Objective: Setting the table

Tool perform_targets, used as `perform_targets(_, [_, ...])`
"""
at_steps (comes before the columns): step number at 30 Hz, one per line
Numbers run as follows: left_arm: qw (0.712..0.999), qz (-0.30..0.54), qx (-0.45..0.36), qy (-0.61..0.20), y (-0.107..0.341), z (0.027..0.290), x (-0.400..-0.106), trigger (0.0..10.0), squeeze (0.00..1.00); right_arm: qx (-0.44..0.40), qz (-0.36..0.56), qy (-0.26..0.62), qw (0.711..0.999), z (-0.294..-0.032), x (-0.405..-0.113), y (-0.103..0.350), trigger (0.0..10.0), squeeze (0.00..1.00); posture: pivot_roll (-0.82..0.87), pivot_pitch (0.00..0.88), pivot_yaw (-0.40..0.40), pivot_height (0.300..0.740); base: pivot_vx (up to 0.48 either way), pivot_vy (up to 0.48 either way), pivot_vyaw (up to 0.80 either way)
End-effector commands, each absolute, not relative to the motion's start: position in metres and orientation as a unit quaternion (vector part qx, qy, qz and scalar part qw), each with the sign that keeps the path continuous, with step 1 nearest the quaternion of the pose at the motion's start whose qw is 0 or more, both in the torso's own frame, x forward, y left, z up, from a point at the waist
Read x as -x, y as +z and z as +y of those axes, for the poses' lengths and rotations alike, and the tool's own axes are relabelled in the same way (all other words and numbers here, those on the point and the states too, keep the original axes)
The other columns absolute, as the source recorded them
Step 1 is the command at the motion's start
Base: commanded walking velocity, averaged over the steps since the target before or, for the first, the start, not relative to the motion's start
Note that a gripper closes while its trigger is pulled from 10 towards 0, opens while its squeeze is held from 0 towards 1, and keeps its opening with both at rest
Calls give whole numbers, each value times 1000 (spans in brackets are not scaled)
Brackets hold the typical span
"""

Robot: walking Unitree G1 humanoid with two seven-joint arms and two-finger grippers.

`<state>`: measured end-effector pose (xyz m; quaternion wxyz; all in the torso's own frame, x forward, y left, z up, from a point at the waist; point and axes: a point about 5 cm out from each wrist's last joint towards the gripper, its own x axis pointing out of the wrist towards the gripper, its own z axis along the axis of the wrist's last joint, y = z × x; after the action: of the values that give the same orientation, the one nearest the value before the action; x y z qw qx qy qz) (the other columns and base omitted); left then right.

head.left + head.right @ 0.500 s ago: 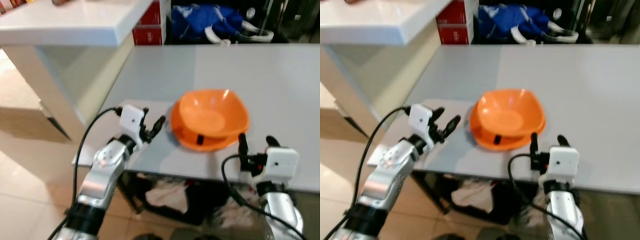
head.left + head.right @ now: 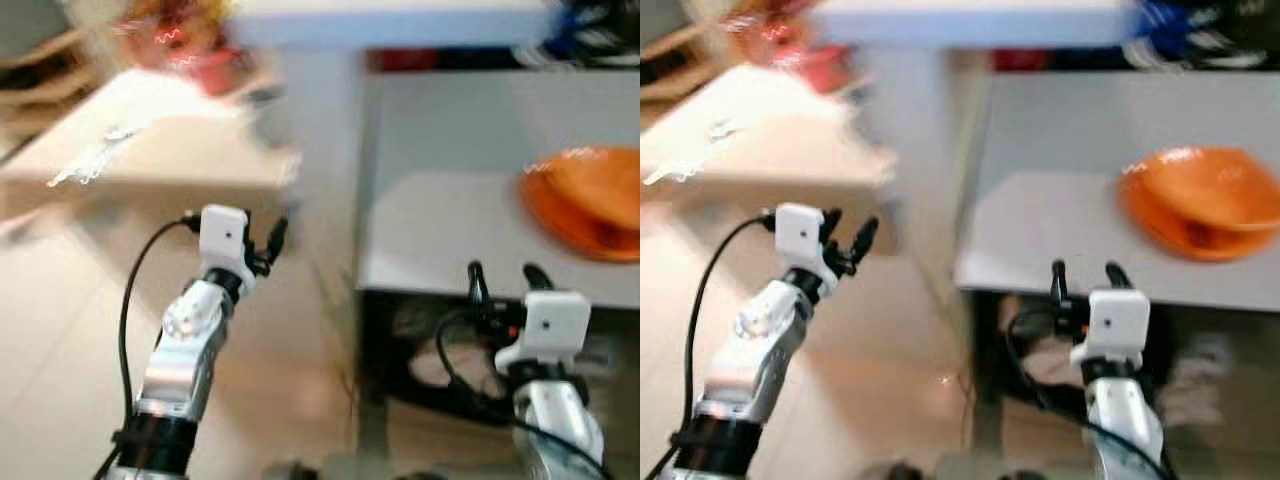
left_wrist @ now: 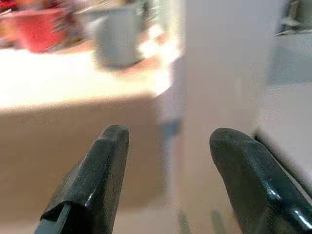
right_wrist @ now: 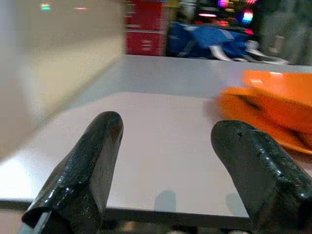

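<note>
With both sets of fingers spread and empty, the left gripper (image 2: 268, 243) sits centre-left and the right gripper (image 2: 497, 279) lower right. The view has swung left: the orange bowl (image 2: 590, 200) on the grey table (image 2: 440, 220) now lies at the right edge. Judged, the robot is turning away to fetch further tableware.

The two head views look forward and down from above, both blurred; they share the grey table (image 2: 450, 200) on the right with the orange bowl (image 2: 1200, 200) at its near right, a wooden counter (image 2: 150, 150) far left, and tiled floor between; the right eye sits slightly rightward, so all shifts left. The left wrist view looks along its open fingers (image 3: 92, 185) toward the counter; the right wrist view looks low across the table's near edge, close to the bowl.
</note>
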<state>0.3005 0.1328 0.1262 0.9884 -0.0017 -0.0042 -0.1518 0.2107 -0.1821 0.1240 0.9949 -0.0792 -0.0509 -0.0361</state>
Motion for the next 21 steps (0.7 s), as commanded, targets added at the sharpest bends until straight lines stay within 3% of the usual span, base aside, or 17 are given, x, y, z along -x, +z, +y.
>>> perform_targets(1, [986, 3, 1, -168, 124, 123, -302, 10000, 0, 82, -45, -32, 995, -183, -211, 123, 10000, 0, -90, 0, 102, 723, -442, 0, 0])
perform_targets(3, [985, 5, -3, -173, 122, 118, -305, 10000, 0, 89, -45, -20, 995, -182, -215, 125, 10000, 0, -98, 0, 99, 723, -459, 0, 0])
perform_targets(8, [980, -9, -10, -196, 124, 104, -308, 10000, 0, 95, -39, -15, 995, -190, -216, 128, 10000, 0, -118, 0, 76, 723, 0, 0, 0])
perform_targets(11, [977, -16, -23, -211, 127, 96, -310, 10000, 0, 93, -35, -12, 995, -187, -215, 127, 10000, 0, -119, 0, 82, 723, 0, 391, 0])
perform_targets(21, [985, -27, -21, -172, 130, 101, -311, 10000, 0, 92, -22, -2, 995, -182, -212, 119, 10000, 0, -102, 0, 83, 723, 346, 332, 0])
